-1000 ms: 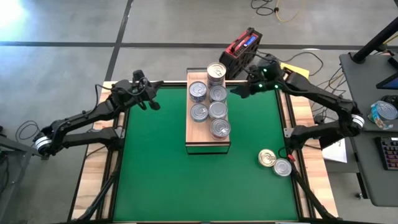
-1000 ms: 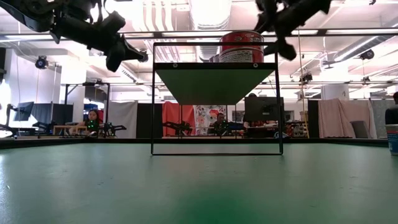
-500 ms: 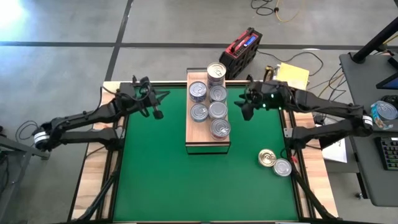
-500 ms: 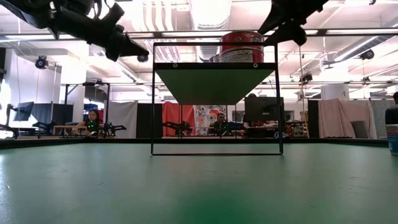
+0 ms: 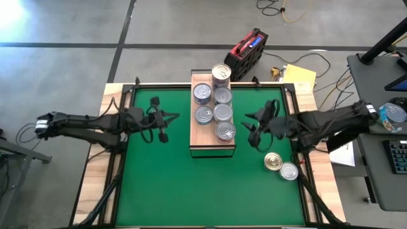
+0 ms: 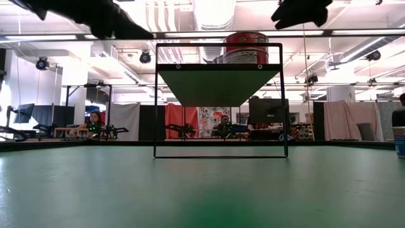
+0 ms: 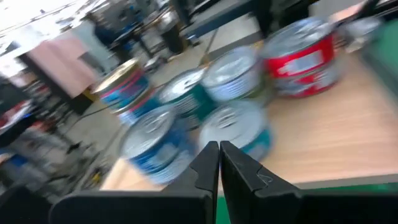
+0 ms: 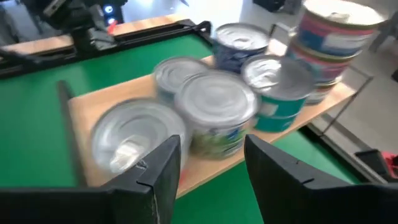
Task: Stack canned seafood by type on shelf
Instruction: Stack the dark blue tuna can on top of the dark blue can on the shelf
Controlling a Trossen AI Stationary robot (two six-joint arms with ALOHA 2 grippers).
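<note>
Both claws (image 5: 160,124) (image 5: 253,129) nearer the front edge

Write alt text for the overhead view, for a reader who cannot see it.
A wooden shelf at the middle of a green mat holds six round cans. The left gripper hovers left of it, the right gripper right of it with fingers open. Two more cans, one gold-lidded and one silver-lidded, lie on the mat near the right arm.

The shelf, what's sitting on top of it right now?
On the shelf are tins in two rows, five silver lids and one gold showing from above. The far one rides higher, with a blue and pink label in the wrist views; what's beneath it is covered.
</note>
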